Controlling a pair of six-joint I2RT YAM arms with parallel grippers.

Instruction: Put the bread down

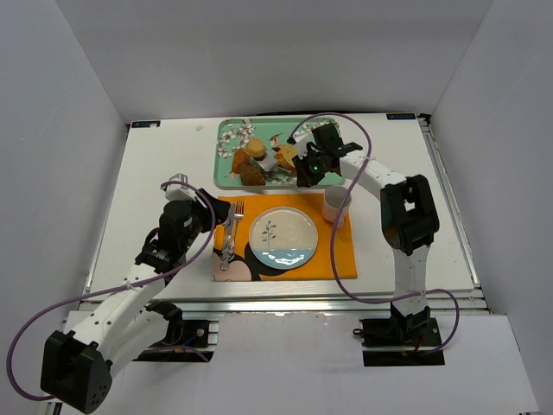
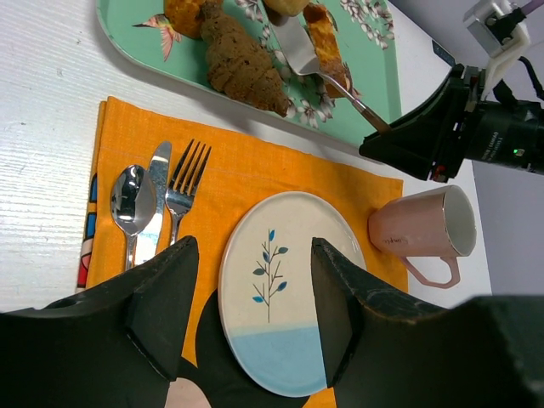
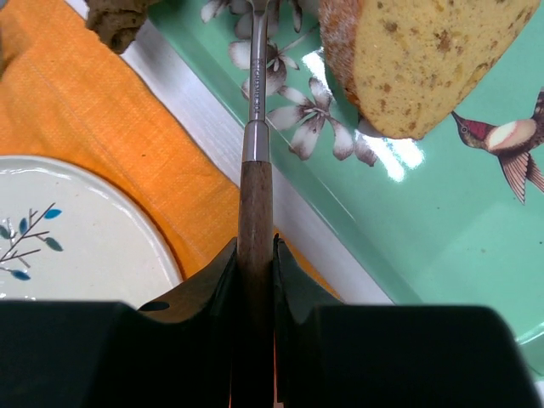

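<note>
Fingers (image 3: 209, 286) pinch server handle (image 3: 254, 208) across tray rim (image 3: 340, 225), beside plate (image 3: 85, 229).

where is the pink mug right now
In the top view, the pink mug sits at the far right corner of the orange placemat, just right of the plate and close to the right gripper.

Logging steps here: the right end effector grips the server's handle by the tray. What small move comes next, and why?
Probably slide the server blade-first under the bread: the right end effector is shut on its handle, the blade lies in the tray near the bread, and the plate is bare.
</note>
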